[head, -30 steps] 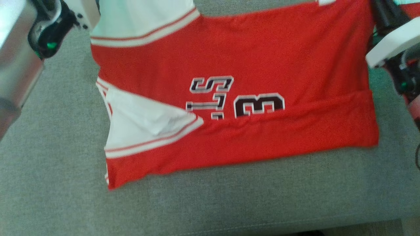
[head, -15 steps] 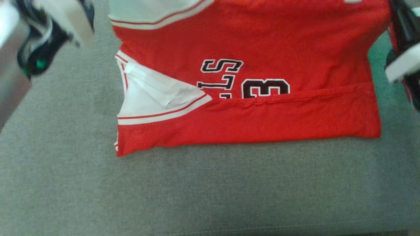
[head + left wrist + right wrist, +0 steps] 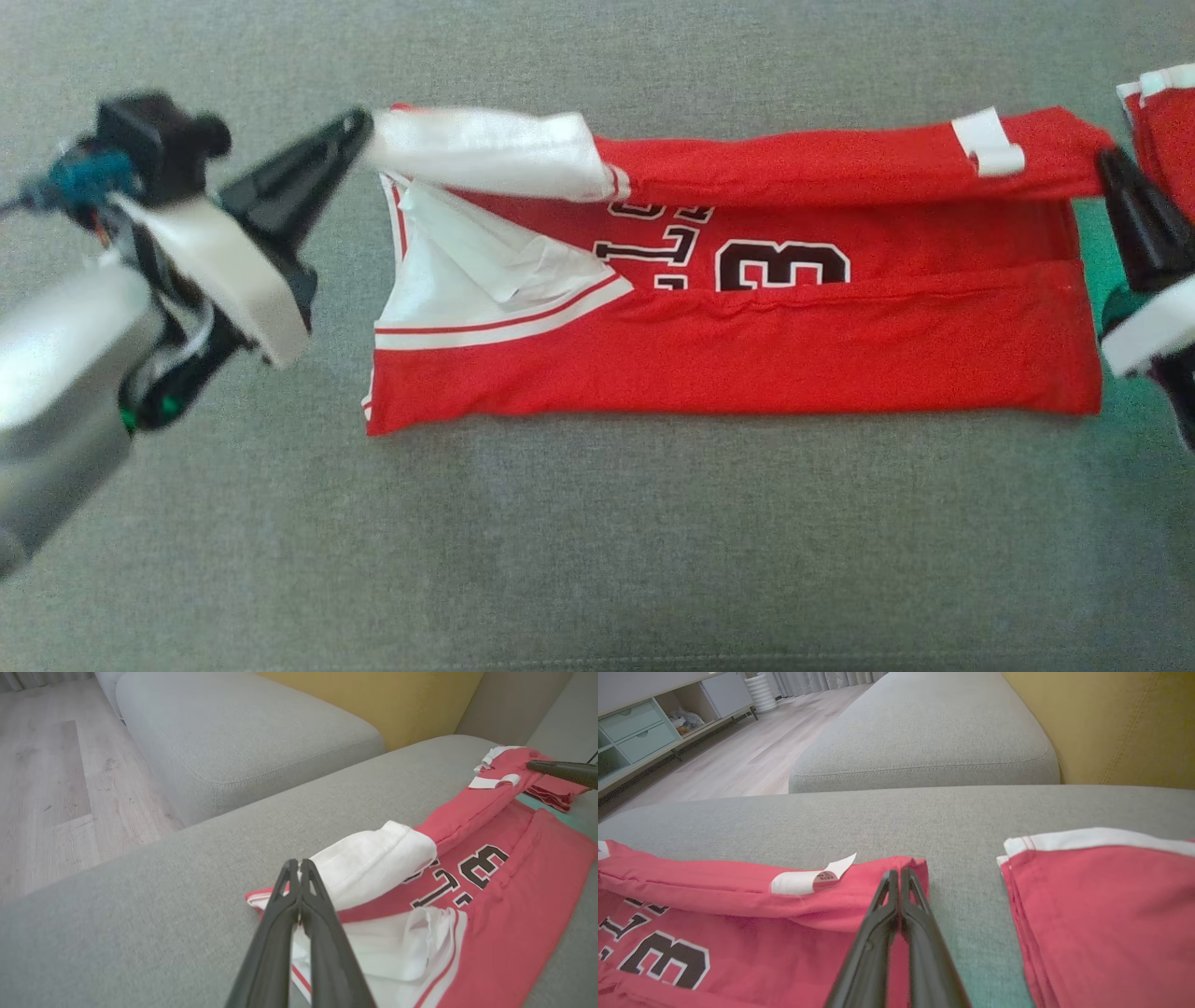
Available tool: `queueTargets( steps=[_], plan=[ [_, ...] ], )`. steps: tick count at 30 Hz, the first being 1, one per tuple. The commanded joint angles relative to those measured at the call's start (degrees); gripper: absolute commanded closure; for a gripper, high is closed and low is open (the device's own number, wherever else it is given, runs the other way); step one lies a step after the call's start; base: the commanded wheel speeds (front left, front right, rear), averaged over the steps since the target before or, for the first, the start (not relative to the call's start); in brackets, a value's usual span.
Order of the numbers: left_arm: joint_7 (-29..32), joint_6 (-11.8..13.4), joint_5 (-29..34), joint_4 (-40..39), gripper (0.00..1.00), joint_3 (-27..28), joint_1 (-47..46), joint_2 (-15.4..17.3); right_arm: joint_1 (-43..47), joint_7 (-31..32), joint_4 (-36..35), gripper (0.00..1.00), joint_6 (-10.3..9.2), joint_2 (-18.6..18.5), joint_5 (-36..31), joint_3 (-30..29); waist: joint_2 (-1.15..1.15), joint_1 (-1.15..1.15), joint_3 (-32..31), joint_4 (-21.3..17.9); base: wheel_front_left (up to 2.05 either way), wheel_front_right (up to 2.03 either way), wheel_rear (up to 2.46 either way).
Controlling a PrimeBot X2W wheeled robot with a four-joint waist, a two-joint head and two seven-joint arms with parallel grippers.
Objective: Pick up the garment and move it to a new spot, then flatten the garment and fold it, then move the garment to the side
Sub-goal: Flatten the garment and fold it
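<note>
The garment (image 3: 747,364) is a red jersey with white sleeves and black lettering, lying lengthwise on the grey sofa seat (image 3: 597,560). Its near third is folded up over the number. Its far edge forms a raised band stretched between my two grippers. My left gripper (image 3: 359,126) is shut on the white sleeve end (image 3: 373,868), its tips (image 3: 299,863) pressed together. My right gripper (image 3: 1106,161) is shut on the red corner (image 3: 917,863) beside a white label (image 3: 808,879), its tips (image 3: 899,873) closed.
A second folded red garment (image 3: 1162,112) lies just right of my right gripper, also seen as red cloth (image 3: 1101,914). A yellow back cushion (image 3: 1111,718) and another grey seat (image 3: 243,732) lie beyond. Wood floor (image 3: 46,788) and a low cabinet (image 3: 640,723) lie beside the sofa.
The camera has shifted. Both grippers have brought the jersey's raised far part down and toward me, so it now lies as a narrow band over the lettering's top.
</note>
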Motion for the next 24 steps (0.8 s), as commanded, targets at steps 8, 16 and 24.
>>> queueTargets(
  steps=[8, 16, 24],
  plan=[
    [-3.25, 3.55, 1.31, -6.57, 1.0, 1.48, 6.74, 6.45, 13.52, 0.87, -5.82, 1.0, 0.37, -0.1, -4.17, -8.91, 0.0, 0.01, -1.51, 0.2, 0.0, 0.0, 0.0],
    [-4.42, 5.94, 1.53, -9.36, 1.0, 1.1, 11.21, 6.81, 20.68, 4.39, -9.57, 1.0, 0.37, 4.61, -9.25, -16.92, 0.0, 0.01, -2.16, -0.09, 0.0, 0.0, 0.0],
    [-9.74, 9.75, -0.9, -6.56, 0.0, 2.72, 17.2, 2.76, 23.63, 3.74, -9.23, 0.0, 0.37, 10.63, -14.06, -23.64, 0.0, 0.01, -3.26, -0.72, 0.0, 0.0, 0.0]
  ],
)
